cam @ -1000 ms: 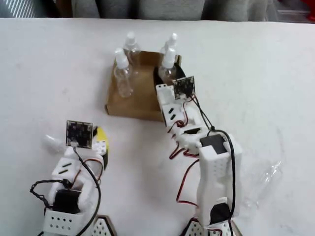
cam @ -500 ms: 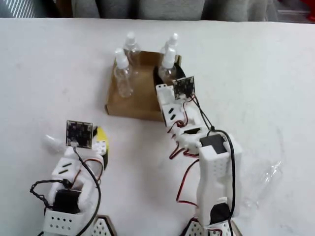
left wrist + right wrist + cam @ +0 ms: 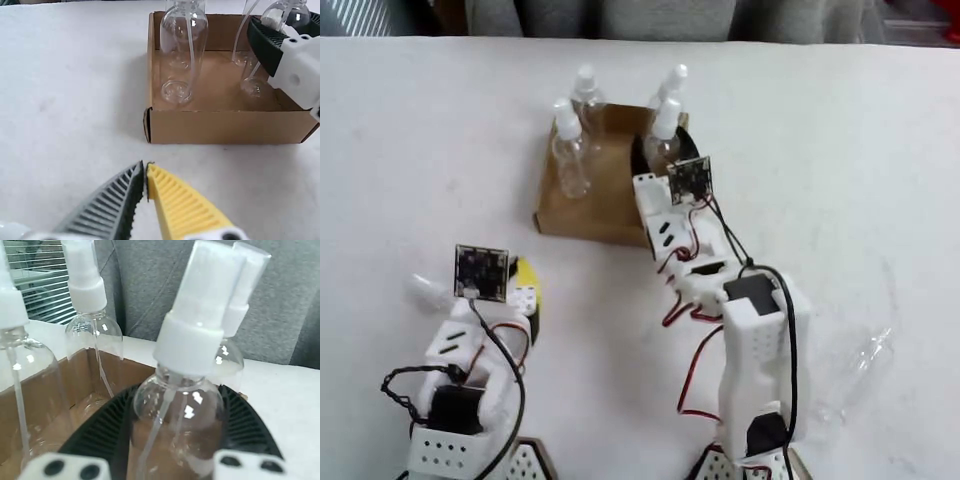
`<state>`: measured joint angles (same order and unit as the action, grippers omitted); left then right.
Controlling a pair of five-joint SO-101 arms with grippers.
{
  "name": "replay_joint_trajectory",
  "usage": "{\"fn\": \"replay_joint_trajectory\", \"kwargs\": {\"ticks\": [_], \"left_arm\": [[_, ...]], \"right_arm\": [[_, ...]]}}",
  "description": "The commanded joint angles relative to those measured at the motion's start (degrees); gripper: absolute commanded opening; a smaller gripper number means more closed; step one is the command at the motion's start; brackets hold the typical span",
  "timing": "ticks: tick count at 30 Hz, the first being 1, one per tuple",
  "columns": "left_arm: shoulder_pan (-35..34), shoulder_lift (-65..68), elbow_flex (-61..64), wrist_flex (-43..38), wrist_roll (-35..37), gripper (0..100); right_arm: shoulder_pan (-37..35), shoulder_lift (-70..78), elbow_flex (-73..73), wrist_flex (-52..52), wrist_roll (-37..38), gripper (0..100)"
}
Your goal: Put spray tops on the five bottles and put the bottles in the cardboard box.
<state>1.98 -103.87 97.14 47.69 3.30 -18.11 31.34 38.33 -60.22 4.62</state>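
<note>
The cardboard box (image 3: 582, 215) lies mid-table with clear bottles standing in it, each with a white spray top: one at its left (image 3: 570, 152), one at the back (image 3: 586, 95) and one at the back right (image 3: 671, 84). My right gripper (image 3: 661, 152) is shut on a fourth spray-topped bottle (image 3: 663, 130), held upright over the box's right back corner. In the right wrist view the black jaws wrap that bottle (image 3: 175, 425). My left gripper (image 3: 145, 169) is shut and empty, low over the table in front of the box (image 3: 225, 125).
A clear object (image 3: 424, 290) lies on the table beside the left arm. Crumpled clear plastic (image 3: 865, 355) lies at the right, beyond the right arm. White tabletop (image 3: 820, 150) spreads around the box.
The right arm has shifted slightly left with its bottle. The back right bottle's top has tipped a little to the right. The left arm has not moved.
</note>
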Motion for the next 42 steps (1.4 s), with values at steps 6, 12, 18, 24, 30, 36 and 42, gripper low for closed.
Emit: {"fn": "replay_joint_trajectory", "kwargs": {"ticks": [6, 12, 18, 24, 30, 36, 42], "left_arm": [[-0.40, -0.75, -0.09, 0.18, -0.62, 2], [-0.40, -0.75, -0.09, 0.18, -0.62, 2], [-0.40, -0.75, -0.09, 0.18, -0.62, 2], [-0.40, -0.75, -0.09, 0.09, -0.62, 2], [-0.40, -0.75, -0.09, 0.09, -0.62, 2], [-0.40, -0.75, -0.09, 0.09, -0.70, 3], [-0.40, -0.75, -0.09, 0.09, -0.70, 3]], "right_arm": [[-1.89, -5.14, 2.73, 1.19, 0.62, 26.4], [-1.71, -5.23, 2.55, 1.36, 0.44, 26.7], [-1.63, -8.04, 2.73, 1.80, 0.26, 26.8], [-1.98, -12.70, 6.15, 1.80, 0.26, 26.8], [-1.54, -16.48, 8.53, 3.65, 0.18, 26.8], [-1.71, -23.52, 14.51, 5.05, 0.18, 26.7], [-0.40, -35.65, 23.38, 7.25, 0.18, 26.5]]}}
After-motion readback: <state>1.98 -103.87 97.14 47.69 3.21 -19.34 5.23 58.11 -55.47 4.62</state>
